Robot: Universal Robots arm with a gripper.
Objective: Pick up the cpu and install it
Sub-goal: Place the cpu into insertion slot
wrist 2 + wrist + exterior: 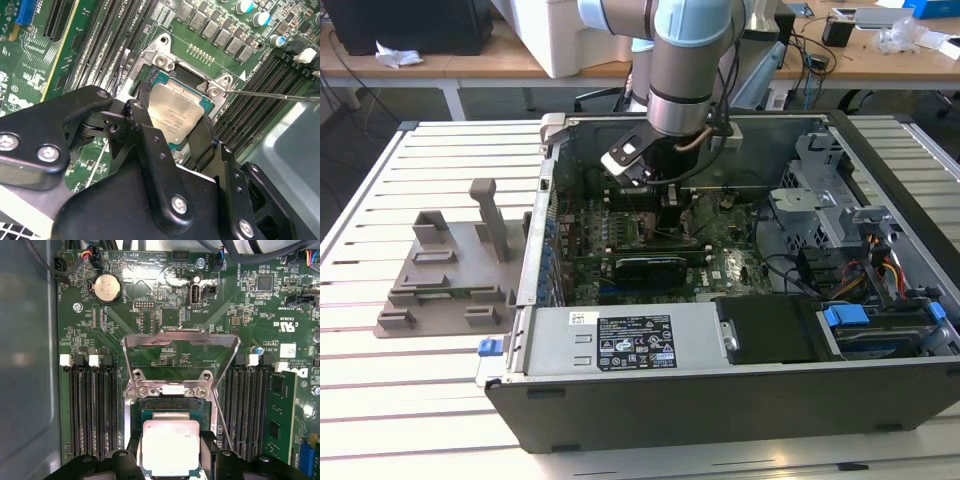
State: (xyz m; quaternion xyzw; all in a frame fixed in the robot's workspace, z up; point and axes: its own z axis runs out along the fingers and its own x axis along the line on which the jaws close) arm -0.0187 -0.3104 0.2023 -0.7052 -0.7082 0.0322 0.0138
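Second wrist view has the tool [172,120] closed on the cpu [179,111] at frame centre, a finger against each side, right at the open socket [182,74]; whether it touches is unclear. Placement seems in hand, calling for a level chip, square to the socket.

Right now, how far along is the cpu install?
Done: the cpu is picked up and clamped in the gripper, inside the case. In hand: it sits right over the socket, apparently not seated yet. Left: seating it, and the bracket stands flipped open.
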